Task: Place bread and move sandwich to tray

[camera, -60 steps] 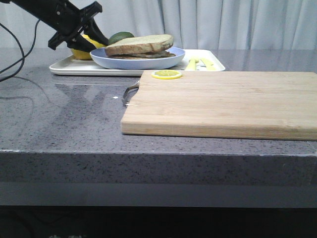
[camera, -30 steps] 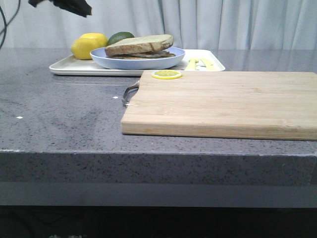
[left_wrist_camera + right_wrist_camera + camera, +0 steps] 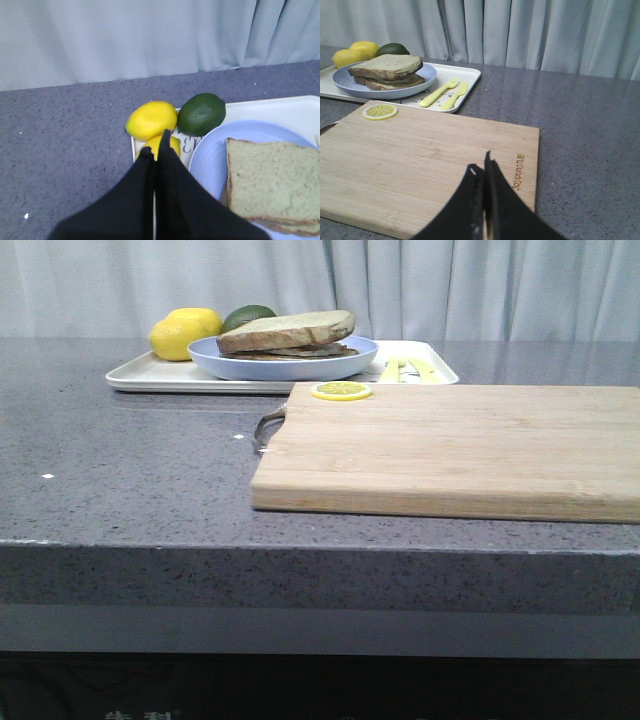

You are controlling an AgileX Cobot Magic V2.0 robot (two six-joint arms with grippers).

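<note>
The sandwich (image 3: 285, 332), two tan brown-crusted slices stacked, lies on the round pale-blue plate (image 3: 215, 358). The plate stands on the white tray (image 3: 150, 375) at the back left of the counter. No loose slice of bread is in view. The sandwich also shows in the left wrist view (image 3: 275, 187) and the right wrist view (image 3: 386, 70). My left gripper (image 3: 157, 142) is shut and empty, above the tray's end by the lemons, beside the plate (image 3: 210, 160). My right gripper (image 3: 481, 167) is shut and empty over the cutting board (image 3: 420, 150). Neither gripper shows in the front view.
Two lemons (image 3: 185, 332) and a green avocado (image 3: 247, 314) lie on the tray behind the plate. A yellow fork and knife (image 3: 442, 95) lie on the tray's right end. The wooden cutting board (image 3: 450, 445) carries a lemon slice (image 3: 341, 391) and has a metal handle (image 3: 268, 425).
My left arm has lifted away from the lemons and plate and gone out of the front view. The sandwich, plate and tray have stayed in place.
</note>
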